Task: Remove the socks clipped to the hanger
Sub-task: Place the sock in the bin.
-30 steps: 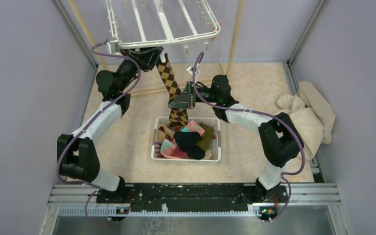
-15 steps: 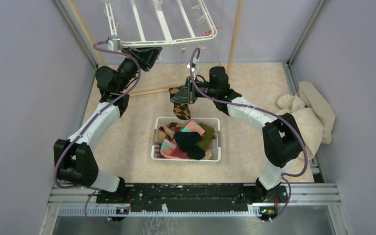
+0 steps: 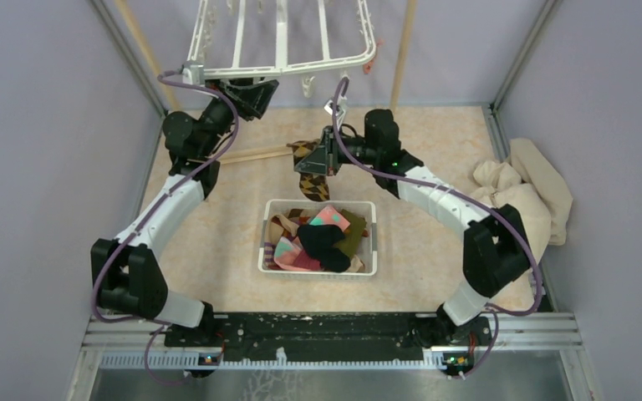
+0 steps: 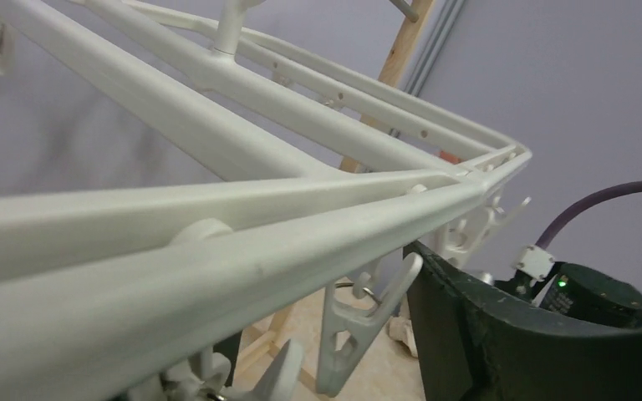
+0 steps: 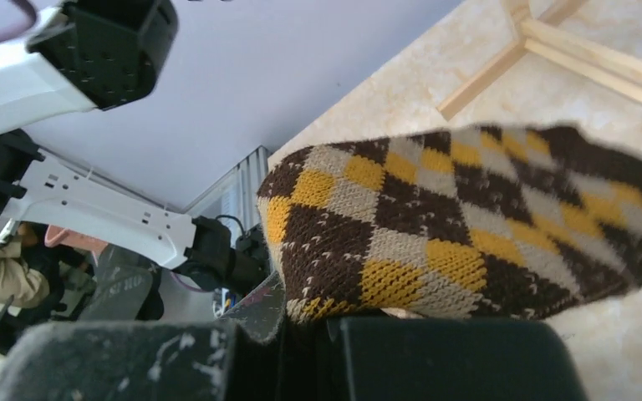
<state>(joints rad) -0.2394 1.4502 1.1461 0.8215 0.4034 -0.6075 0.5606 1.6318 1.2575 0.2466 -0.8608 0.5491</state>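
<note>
The white hanger hangs at the back, and none of its clips that show holds a sock. My left gripper sits just under its near rim, open. In the left wrist view the hanger's bars cross overhead, and an empty clip dangles between my fingers, resting against the right finger. My right gripper is shut on a brown argyle sock, which hangs free of the hanger above the basket's far rim. The right wrist view shows that sock pinched at its edge. Several more socks lie in the basket.
A white slotted basket stands mid-table between the arms. A beige cloth heap lies at the right wall. A wooden pole rises behind the right arm, and a wooden bar lies on the floor by the left arm.
The argyle sock has come off the hanger's clip and now hangs only from my right gripper. The hanger has turned a little. My left gripper narrowed, then widened again.
</note>
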